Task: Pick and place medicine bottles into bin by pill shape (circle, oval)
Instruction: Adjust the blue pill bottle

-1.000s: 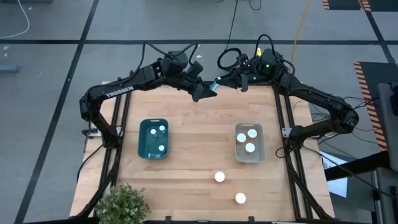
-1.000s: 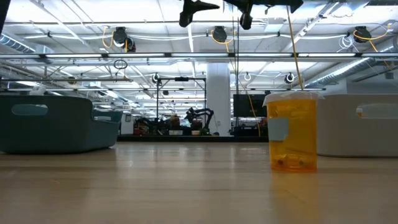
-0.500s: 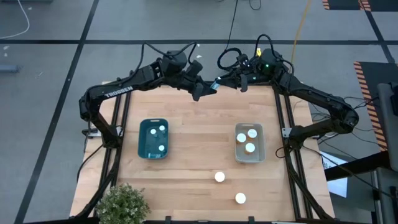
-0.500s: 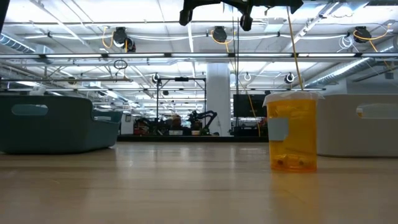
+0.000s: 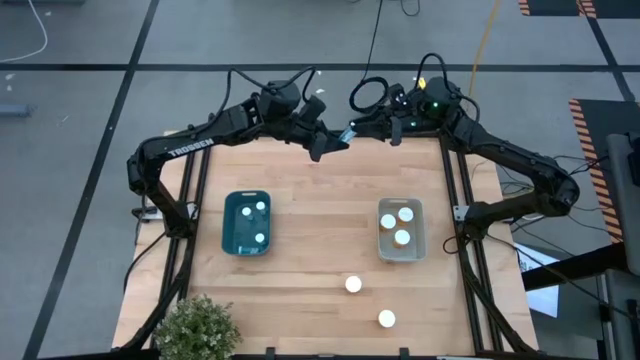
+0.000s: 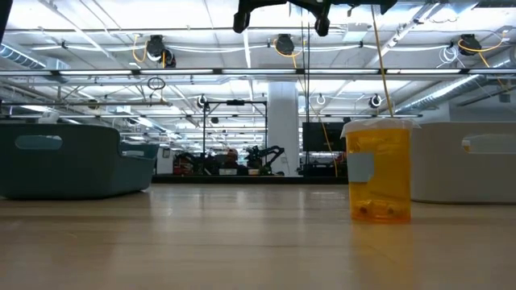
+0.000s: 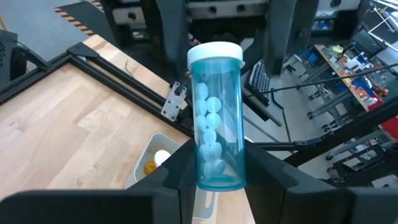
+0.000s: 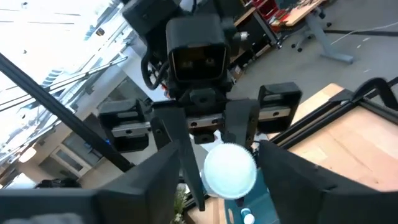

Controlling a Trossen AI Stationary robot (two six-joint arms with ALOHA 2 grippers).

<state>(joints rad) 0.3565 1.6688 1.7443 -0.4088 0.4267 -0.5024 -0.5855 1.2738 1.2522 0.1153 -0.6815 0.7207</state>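
Clear blue bottle clamped between left hand fingers above table far edge, right hand half open empty beside it, bins below.

The wooden bench carries a teal bin, a pale bin, two loose white-capped bottles and a plant.

Clear glossy blue plastic bottle; matt pale wood table.
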